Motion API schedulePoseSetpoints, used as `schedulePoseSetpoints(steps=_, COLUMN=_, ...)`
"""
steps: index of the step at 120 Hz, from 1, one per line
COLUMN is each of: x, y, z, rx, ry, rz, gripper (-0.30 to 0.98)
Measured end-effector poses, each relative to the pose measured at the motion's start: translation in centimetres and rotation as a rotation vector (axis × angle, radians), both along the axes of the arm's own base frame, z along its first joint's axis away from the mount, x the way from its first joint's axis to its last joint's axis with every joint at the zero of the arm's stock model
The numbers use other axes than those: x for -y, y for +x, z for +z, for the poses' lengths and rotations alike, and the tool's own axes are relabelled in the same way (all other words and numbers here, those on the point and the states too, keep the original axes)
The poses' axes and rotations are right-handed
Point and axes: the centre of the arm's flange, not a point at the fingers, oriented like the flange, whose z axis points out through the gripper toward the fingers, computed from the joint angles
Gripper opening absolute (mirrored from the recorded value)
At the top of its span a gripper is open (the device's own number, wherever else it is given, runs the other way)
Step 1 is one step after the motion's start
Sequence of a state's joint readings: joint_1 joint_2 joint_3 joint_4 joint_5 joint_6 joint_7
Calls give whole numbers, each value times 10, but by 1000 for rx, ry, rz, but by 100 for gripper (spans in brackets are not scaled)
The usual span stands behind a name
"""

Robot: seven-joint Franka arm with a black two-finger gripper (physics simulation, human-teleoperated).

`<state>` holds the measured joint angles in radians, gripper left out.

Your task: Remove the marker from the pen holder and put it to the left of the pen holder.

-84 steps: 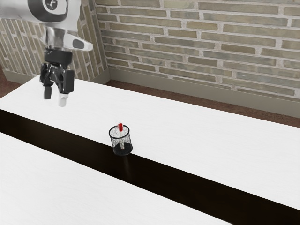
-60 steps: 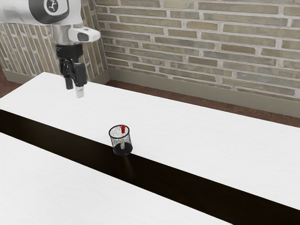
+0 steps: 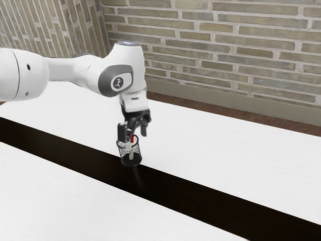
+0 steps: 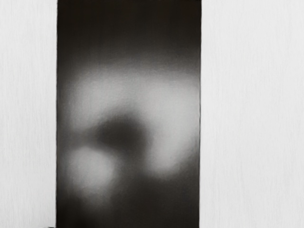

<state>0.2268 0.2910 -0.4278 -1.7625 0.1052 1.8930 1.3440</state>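
Note:
In the exterior view my gripper [image 3: 135, 137] hangs pointing down right over the pen holder, its two fingers apart, at about rim height. The black wire-mesh pen holder [image 3: 131, 159] stands upright on the table at the edge of the dark strip. The marker [image 3: 132, 138] stands inside it, its red end up at the rim and its pale body showing through the mesh. That red end appears between the open fingers, with no contact from both sides to be seen.
A white table [image 3: 225, 155] is crossed by a glossy dark strip [image 3: 190, 193]; in the wrist view the dark strip [image 4: 128, 28] runs between white table surfaces [image 4: 251, 114]. A brick wall [image 3: 225, 50] rises behind the table.
From the exterior view's upper left, my arm has moved across to the right and down, bringing the gripper over the pen holder. The holder stays put; the marker's top has shifted slightly since the earliest frame.

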Motion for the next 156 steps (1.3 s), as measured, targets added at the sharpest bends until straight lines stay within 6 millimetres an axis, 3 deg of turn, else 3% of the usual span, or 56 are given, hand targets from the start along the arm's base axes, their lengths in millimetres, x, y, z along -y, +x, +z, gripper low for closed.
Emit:
schedulePoseSetpoints(steps=7, x=0, y=10, z=-9, rx=32, ry=-29, rz=-87, gripper=69)
schedulePoseSetpoints(steps=25, x=-2, y=30, z=-11, rx=116, ry=-71, rz=-276, gripper=69)
schedulePoseSetpoints(steps=46, x=-38, y=50, z=-22, rx=158, ry=-80, rz=-399, gripper=69)
schedulePoseSetpoints(steps=62, x=-74, y=54, z=-24, rx=172, ry=-82, rz=-445, gripper=69)
schedulePoseSetpoints(steps=72, x=-85, y=52, z=-28, rx=170, ry=-86, rz=-469, gripper=69)
schedulePoseSetpoints(steps=116, x=-89, y=44, z=-48, rx=134, ry=-84, rz=-449, gripper=69)
schedulePoseSetpoints(steps=156, x=-81, y=33, z=-55, rx=103, ry=-74, rz=-356, gripper=69)
